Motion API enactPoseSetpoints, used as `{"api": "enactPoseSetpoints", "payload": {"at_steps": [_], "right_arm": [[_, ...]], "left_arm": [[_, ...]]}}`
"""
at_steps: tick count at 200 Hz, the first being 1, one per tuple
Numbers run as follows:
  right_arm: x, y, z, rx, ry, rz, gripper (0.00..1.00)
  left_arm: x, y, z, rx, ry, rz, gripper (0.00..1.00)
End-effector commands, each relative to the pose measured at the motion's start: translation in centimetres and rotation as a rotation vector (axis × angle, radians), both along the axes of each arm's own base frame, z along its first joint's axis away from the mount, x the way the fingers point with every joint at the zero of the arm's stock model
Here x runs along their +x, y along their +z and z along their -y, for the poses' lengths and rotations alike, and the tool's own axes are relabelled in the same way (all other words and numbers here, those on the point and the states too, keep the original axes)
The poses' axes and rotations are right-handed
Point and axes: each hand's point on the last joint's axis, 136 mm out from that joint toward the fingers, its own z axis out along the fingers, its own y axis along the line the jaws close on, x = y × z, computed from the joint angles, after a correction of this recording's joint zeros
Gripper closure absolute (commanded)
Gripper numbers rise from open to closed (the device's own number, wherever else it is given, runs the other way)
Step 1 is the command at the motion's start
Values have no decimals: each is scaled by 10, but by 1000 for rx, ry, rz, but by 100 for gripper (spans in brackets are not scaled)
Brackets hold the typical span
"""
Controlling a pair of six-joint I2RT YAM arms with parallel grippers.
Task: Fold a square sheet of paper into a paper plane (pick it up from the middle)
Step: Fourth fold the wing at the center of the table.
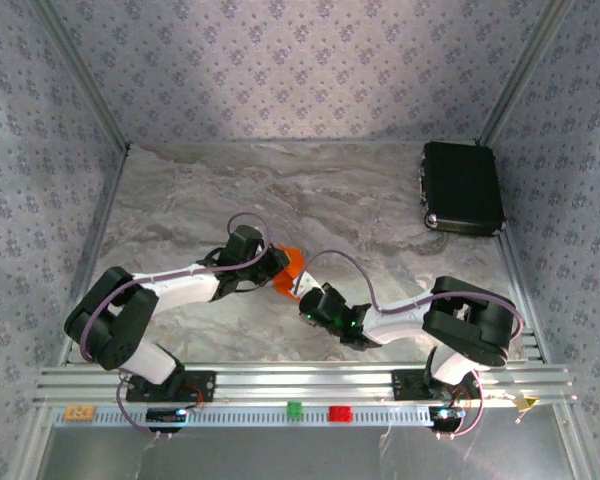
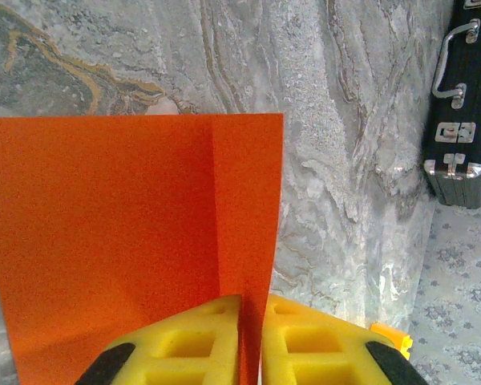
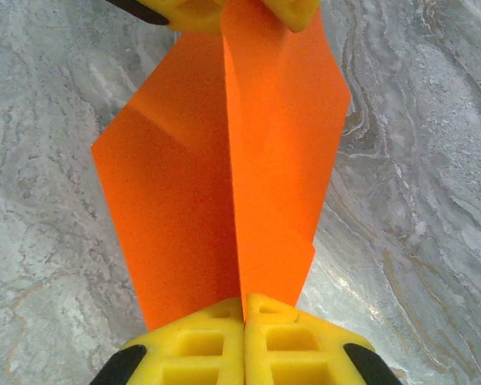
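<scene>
The square sheet of paper (image 1: 291, 266) is bright orange and hangs above the marble table between the two arms. It is folded along a centre crease (image 3: 234, 160), and its slanted edges taper like a dart toward the left gripper's fingers (image 3: 194, 11). My left gripper (image 2: 251, 321) is part open around the crease at one end, with a flat flap (image 2: 104, 233) spread to its left. At the opposite end my right gripper (image 3: 244, 309) is shut on the same crease. In the top view the left gripper (image 1: 277, 262) and the right gripper (image 1: 305, 294) face each other closely.
A black box (image 1: 463, 187) lies at the back right, and its latches (image 2: 463, 104) show in the left wrist view. Small green (image 1: 294, 409), red (image 1: 339, 412) and yellow-orange (image 1: 79, 412) blocks sit on the front rail. Patterned walls (image 1: 40, 150) close in three sides.
</scene>
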Motion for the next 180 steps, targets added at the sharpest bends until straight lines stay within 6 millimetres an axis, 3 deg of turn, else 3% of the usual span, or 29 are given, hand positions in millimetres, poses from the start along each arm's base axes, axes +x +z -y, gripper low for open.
{"api": "enactPoseSetpoints", "payload": {"at_steps": [1, 30, 180], "right_arm": [[1, 1, -5, 22, -4, -18, 92], [3, 4, -5, 37, -9, -16, 85], [4, 9, -6, 66, -14, -16, 84]], "left_arm": [[4, 4, 3, -2, -16, 3, 87], [5, 3, 3, -2, -13, 2, 87], [4, 3, 2, 0, -16, 0, 87]]}}
